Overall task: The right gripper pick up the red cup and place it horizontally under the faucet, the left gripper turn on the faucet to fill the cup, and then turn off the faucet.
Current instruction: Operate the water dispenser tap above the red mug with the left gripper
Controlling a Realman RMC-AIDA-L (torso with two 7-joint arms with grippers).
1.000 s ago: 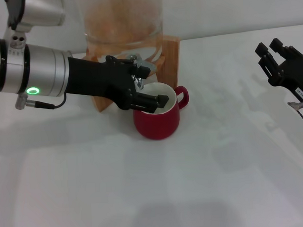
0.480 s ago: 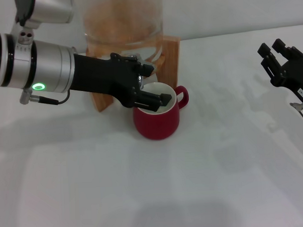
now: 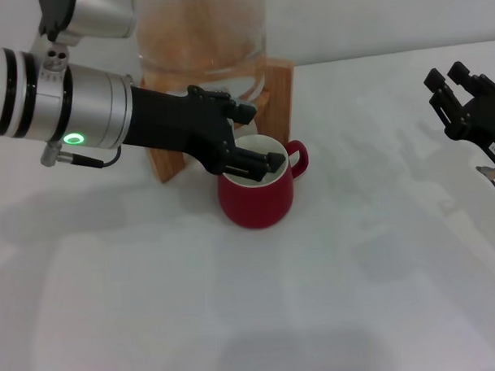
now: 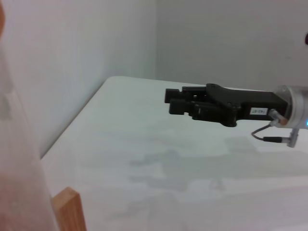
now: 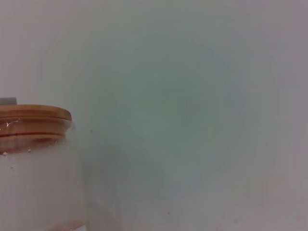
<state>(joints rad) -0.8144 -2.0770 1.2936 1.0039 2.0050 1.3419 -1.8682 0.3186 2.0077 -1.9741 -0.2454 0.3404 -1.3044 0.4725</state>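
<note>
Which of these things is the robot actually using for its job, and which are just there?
Part of the job:
- red cup, standing by the dispenser
- faucet, hidden behind the left claw
- right claw, held off to the side

Just there:
- glass dispenser
- wooden stand
- white table

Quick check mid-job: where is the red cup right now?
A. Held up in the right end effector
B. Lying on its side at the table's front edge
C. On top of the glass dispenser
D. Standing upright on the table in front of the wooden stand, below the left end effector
D: the head view shows the red cup upright on the table by the wooden stand, with the left end effector over its rim, while the right end effector sits far off to the side.
</note>
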